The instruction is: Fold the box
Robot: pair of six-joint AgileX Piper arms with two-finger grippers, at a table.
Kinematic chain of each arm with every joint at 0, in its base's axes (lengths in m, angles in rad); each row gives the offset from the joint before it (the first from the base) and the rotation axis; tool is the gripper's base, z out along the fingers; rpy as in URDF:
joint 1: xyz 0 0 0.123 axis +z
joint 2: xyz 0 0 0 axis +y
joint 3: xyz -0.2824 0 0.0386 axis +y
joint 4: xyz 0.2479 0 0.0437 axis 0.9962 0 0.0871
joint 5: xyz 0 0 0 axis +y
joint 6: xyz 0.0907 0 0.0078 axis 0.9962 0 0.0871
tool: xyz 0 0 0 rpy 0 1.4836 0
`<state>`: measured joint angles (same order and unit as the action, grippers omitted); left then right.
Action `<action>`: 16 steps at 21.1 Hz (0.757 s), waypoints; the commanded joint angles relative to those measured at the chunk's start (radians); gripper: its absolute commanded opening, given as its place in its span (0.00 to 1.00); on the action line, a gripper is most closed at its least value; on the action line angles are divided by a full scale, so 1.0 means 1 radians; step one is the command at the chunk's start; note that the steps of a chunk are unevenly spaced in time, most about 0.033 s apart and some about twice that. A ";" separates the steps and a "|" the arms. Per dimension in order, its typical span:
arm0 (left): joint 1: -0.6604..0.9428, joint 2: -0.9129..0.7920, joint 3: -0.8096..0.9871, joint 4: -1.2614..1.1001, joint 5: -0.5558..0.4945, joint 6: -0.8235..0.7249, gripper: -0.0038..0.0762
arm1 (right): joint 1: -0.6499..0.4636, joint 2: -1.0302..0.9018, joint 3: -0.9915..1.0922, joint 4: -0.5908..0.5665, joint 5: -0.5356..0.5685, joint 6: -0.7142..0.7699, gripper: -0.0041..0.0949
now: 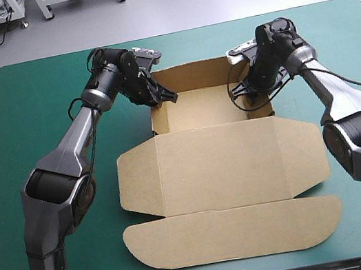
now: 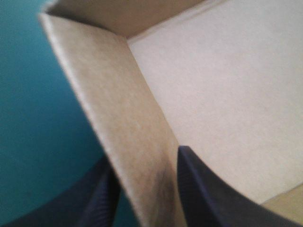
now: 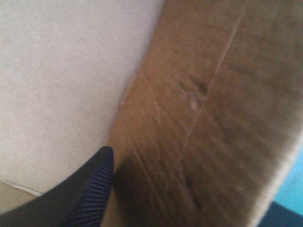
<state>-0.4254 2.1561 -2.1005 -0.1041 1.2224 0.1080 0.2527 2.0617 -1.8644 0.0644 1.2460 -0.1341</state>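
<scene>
Standing in the middle of the frame in the high view, the brown box (image 1: 200, 107) rests on the teal-green cover of the table (image 1: 31, 119). Its far part, in the upper middle of the frame, has the walls raised and makes an open tray. Its near part, the lid (image 1: 222, 169), lies flat on the cover, with one side flap at each side and a rounded flap (image 1: 233, 234) in the lower middle of the frame.

The left gripper (image 1: 163, 98) comes from the upper left and is opening around the left wall (image 2: 118, 109) of the tray. In the left wrist view this wall stands upright between the two black fingers (image 2: 203, 189), one inside the tray and the other outside, over the cover.

The right gripper (image 1: 252, 94) comes from the upper right and is opening around the right wall (image 3: 203, 118) of the tray. In the right wrist view one black finger (image 3: 90, 189) lies on the inner side, touching the wall, and only a dark corner of the other shows on the outer side.
</scene>
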 commanded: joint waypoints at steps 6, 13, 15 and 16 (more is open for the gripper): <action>0.031 -0.130 -0.015 0.006 0.069 0.008 0.65 | -0.005 -0.060 -0.029 0.027 0.003 0.006 0.74; 0.031 -0.228 -0.015 0.104 0.069 0.012 0.65 | -0.022 -0.131 -0.033 0.023 0.003 -0.023 0.74; 0.031 -0.265 -0.015 0.130 0.069 0.026 0.61 | -0.030 -0.170 -0.035 0.010 0.003 -0.025 0.74; 0.031 -0.286 -0.015 0.132 0.069 0.045 0.53 | -0.032 -0.194 -0.035 0.003 0.003 -0.029 0.74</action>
<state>-0.3931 1.9714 -2.0883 0.0165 1.2478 0.1306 0.2320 1.9673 -1.8644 0.0792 1.2345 -0.1467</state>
